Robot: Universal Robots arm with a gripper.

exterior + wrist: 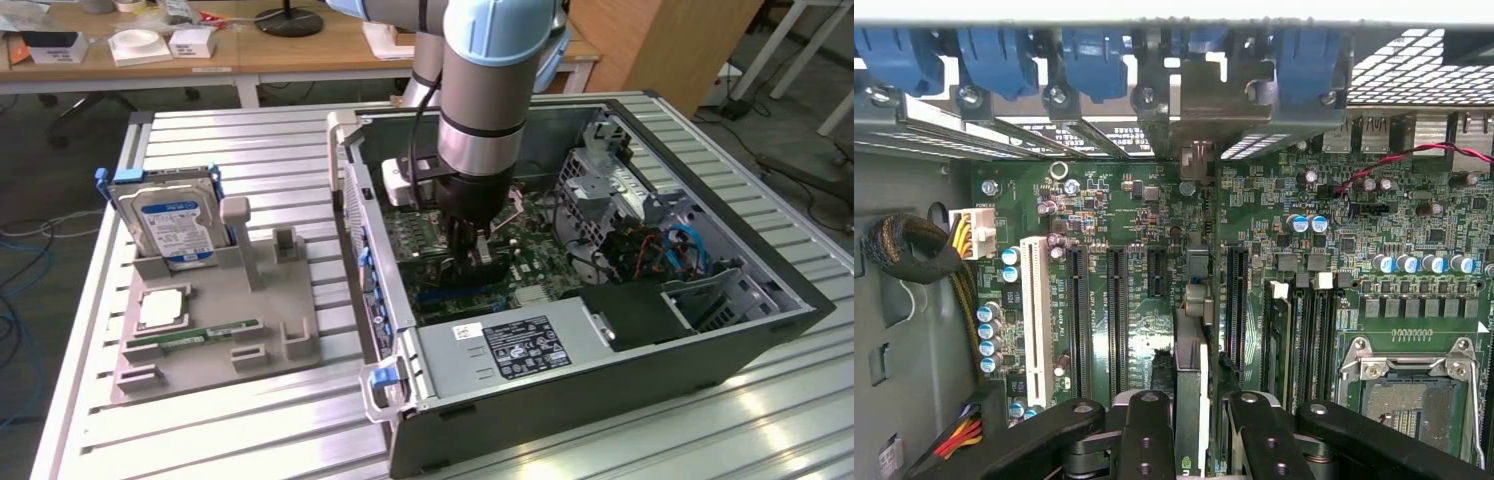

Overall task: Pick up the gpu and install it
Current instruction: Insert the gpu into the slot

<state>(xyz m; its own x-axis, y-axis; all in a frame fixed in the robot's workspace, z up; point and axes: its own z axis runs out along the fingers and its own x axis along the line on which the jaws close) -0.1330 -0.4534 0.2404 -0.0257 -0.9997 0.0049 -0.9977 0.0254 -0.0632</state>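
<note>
Tray (200, 365): well off to the exterior view's left of the fingers, carrying the hard drive (170, 222) and the memory stick (194, 334).
Case (747, 340): open, all around the fingers.
Gripper (478, 262): low inside the case, fingers (1146, 440) clenched on the gpu.
Gpu (1192, 370): edge-on between the fingers, upright over the motherboard (1154, 240), running toward the rear brackets (1084, 95).
Slots (1116, 305): black, on either side of the fingers.
</note>
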